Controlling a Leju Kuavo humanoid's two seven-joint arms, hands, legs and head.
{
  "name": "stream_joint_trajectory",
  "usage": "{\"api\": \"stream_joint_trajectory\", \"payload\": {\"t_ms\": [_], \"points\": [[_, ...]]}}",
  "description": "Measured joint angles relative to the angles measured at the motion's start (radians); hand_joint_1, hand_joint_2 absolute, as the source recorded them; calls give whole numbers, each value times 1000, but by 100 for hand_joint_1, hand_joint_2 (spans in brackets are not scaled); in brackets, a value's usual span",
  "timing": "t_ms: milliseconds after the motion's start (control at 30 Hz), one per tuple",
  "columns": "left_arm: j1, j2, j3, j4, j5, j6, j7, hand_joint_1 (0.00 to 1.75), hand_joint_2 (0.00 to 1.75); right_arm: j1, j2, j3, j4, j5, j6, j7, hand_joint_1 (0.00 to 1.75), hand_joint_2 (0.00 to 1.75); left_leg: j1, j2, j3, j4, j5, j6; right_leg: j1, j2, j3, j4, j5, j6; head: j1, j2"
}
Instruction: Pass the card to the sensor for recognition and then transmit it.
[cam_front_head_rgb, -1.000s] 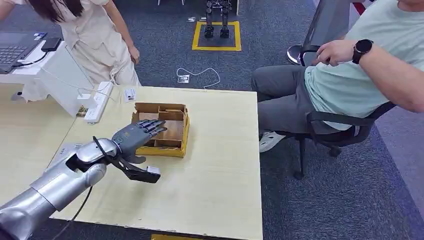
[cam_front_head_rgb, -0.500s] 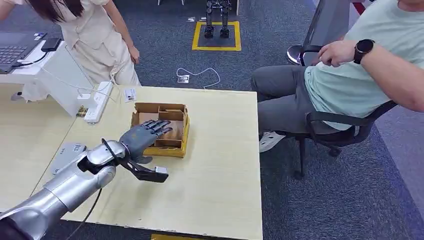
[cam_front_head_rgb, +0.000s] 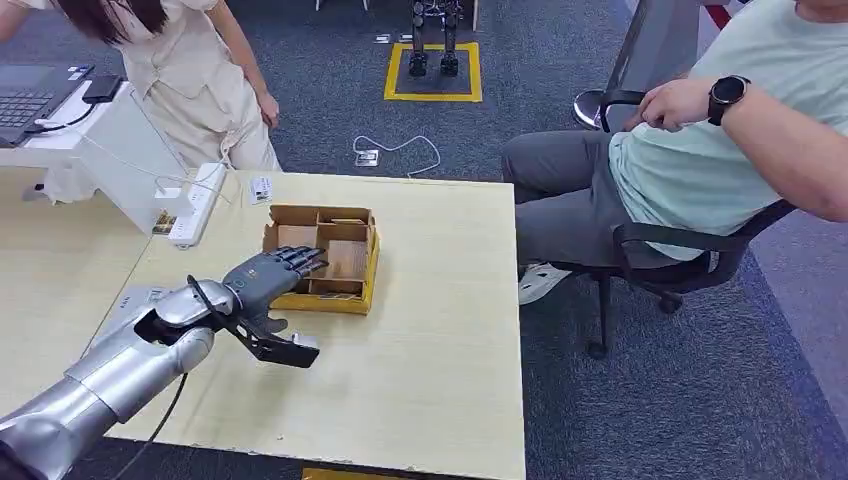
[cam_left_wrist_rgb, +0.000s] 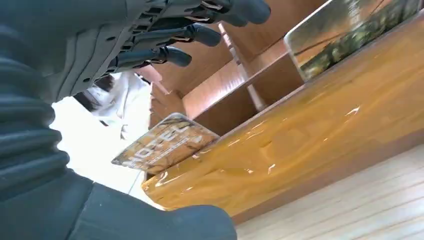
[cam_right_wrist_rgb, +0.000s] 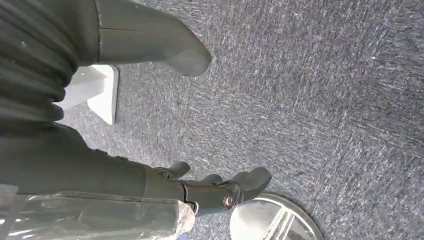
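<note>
A brown cardboard box (cam_front_head_rgb: 372, 262) with a yellow front wall and several compartments lies on the pale wooden table (cam_front_head_rgb: 430, 340). My left hand (cam_front_head_rgb: 264, 280) hovers at the box's near left corner, fingers stretched out over its rim, holding nothing. In the left wrist view the fingers (cam_left_wrist_rgb: 165, 35) reach above the box wall (cam_left_wrist_rgb: 310, 135). Just under them a printed card (cam_left_wrist_rgb: 165, 145) leans in a compartment, and a second card (cam_left_wrist_rgb: 350, 35) stands farther along. A flat grey sensor pad (cam_front_head_rgb: 125, 298) lies on the table beside my left forearm. My right hand (cam_right_wrist_rgb: 210, 187) hangs over the carpet, empty.
A white power strip (cam_front_head_rgb: 196, 203) and a small card (cam_front_head_rgb: 260, 188) lie at the table's far left corner. One person (cam_front_head_rgb: 190, 80) stands behind the table by a laptop desk (cam_front_head_rgb: 60, 110). Another person (cam_front_head_rgb: 690, 170) sits in an office chair to the right.
Half a second ago my left hand reached farther over the box. It has since drawn back toward the near left, close to where it was a second ago.
</note>
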Motion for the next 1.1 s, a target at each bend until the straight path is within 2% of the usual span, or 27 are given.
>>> {"api": "stream_joint_trajectory", "payload": {"t_ms": [200,800,1100], "points": [[4,2,0,-10,1,-2,-3,0,175,-1,0,0,0,0,0,0,0,175,0,0,0,0,0,0,0,0,0,0,0,0,0,0],[3,-28,0,-12,-12,14,14,0,175,-1,0,0,0,6,0,0,0,175,0,0,0,0,0,0,0,0,0,0,0,0,0,0],[3,-61,0,-5,-21,27,25,0,175,-2,0,0,0,9,0,0,0,175,0,0,0,0,0,0,0,0,0,0,0,0,0,0]]}}
